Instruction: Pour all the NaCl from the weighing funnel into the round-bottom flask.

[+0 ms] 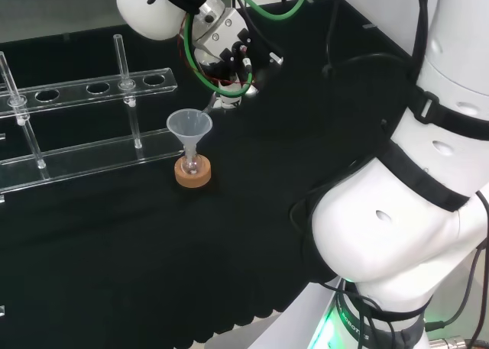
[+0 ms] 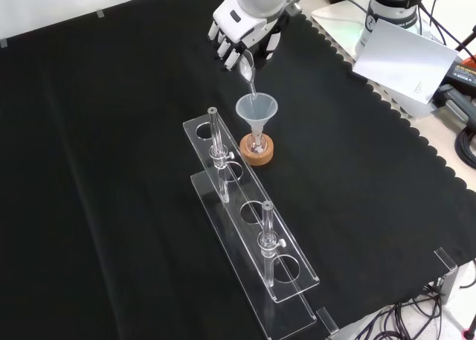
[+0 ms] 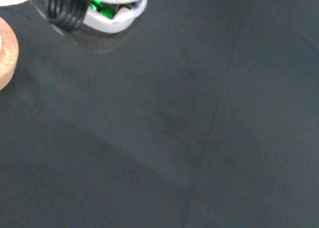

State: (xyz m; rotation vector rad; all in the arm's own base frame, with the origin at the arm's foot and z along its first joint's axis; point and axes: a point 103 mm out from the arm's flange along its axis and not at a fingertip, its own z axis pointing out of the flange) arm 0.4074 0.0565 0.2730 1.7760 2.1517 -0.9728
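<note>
A small round-bottom flask point(image 2: 257, 140) stands on a cork ring point(image 2: 256, 152) with a clear plastic funnel point(image 2: 256, 109) in its neck. In the head view the same funnel point(image 1: 189, 125) sits over the flask point(image 1: 192, 164) and its cork ring point(image 1: 192, 173). My hand point(image 2: 245, 33) hovers just beyond the funnel, fingers curled on a clear weighing funnel point(image 2: 248, 71) that tilts steeply, spout down over the funnel's mouth. The head view shows my hand point(image 1: 223, 50) to the funnel's upper right, the spout point(image 1: 212, 102) at its rim. The cork ring point(image 3: 5, 53) edges into the wrist view.
A clear acrylic test-tube rack point(image 2: 249, 225) with upright rods stands close beside the flask, and in the head view the rack point(image 1: 84, 139) lies to its left. White sheets and cables point(image 2: 405, 57) lie off the cloth's scalloped edge.
</note>
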